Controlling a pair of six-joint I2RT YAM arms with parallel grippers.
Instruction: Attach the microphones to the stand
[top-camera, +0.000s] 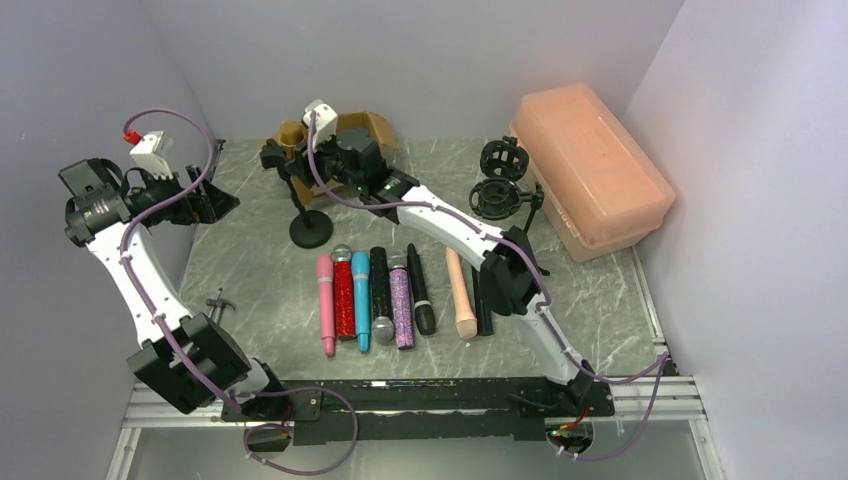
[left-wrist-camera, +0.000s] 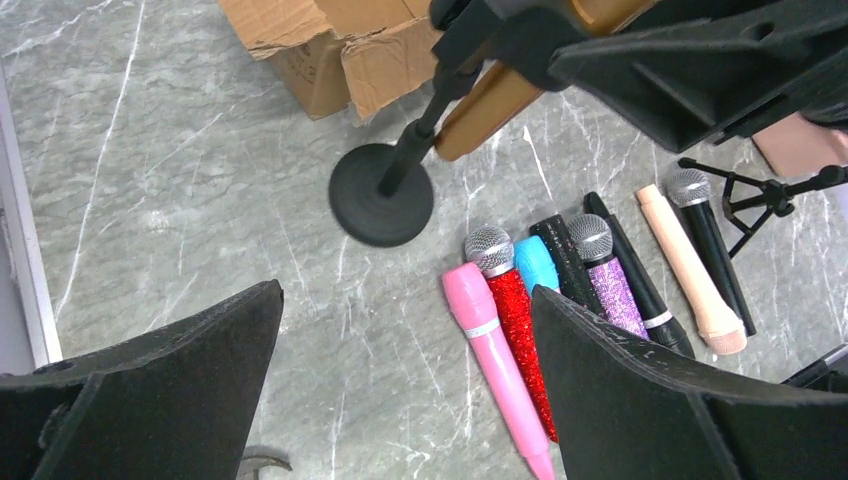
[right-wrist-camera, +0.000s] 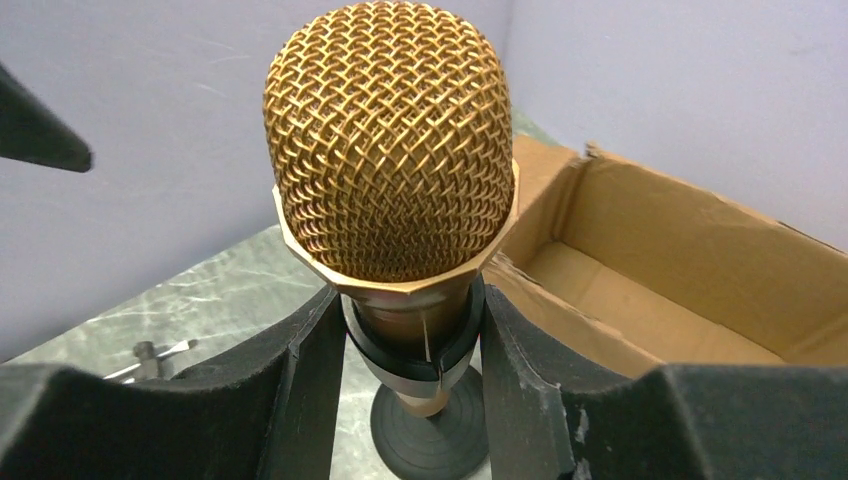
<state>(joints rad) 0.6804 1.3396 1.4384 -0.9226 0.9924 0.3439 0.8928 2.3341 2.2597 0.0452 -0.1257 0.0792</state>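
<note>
Nine microphones (top-camera: 402, 305) show: three black, one each of pink, red glitter, blue, purple glitter and peach, plus one gold microphone (right-wrist-camera: 390, 150). One round-base stand (top-camera: 311, 232) sits at eleven o'clock, one cardboard box (top-camera: 380, 128) at twelve, two black ring mounts (top-camera: 495, 198) at one and one pink bin (top-camera: 592, 165) at two.

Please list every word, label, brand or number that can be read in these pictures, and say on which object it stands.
None: no text can be read in any view. The gold mesh-headed microphone, the pink plastic microphone, the torn brown cardboard box and the peach plastic lidded box show no legible print.
</note>
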